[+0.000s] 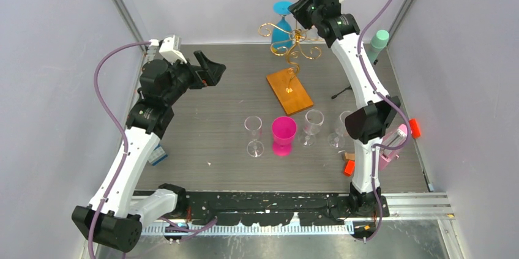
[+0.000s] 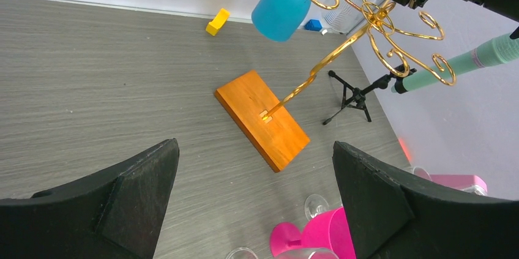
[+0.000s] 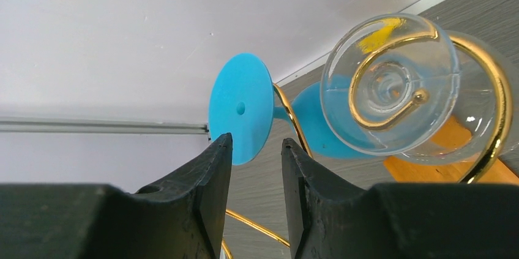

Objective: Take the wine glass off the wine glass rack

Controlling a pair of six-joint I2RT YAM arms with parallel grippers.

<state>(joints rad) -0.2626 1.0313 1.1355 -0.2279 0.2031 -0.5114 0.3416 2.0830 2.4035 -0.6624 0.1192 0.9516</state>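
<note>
The wine glass rack (image 1: pixel 292 46) is gold wire on an orange-brown wooden base (image 1: pixel 289 90) at the back middle of the table. A blue wine glass (image 1: pixel 282 26) hangs upside down from a scroll arm. A clear wine glass (image 3: pixel 392 84) hangs from another scroll beside it. My right gripper (image 1: pixel 296 9) is up at the rack's top. In the right wrist view its jaws (image 3: pixel 256 144) stand a narrow gap apart and hold nothing, with the blue glass's foot (image 3: pixel 240 109) just beyond the tips. My left gripper (image 1: pixel 211 70) is wide open and empty, left of the rack.
Three clear glasses (image 1: pixel 254 136) (image 1: pixel 312 125) (image 1: pixel 339 130) and a pink one (image 1: pixel 283 135) stand in front of the base. A black tripod (image 2: pixel 355 97) with a mint-green cylinder (image 1: pixel 379 41) is right of the rack. Small blocks (image 1: pixel 415 127) lie at the right edge.
</note>
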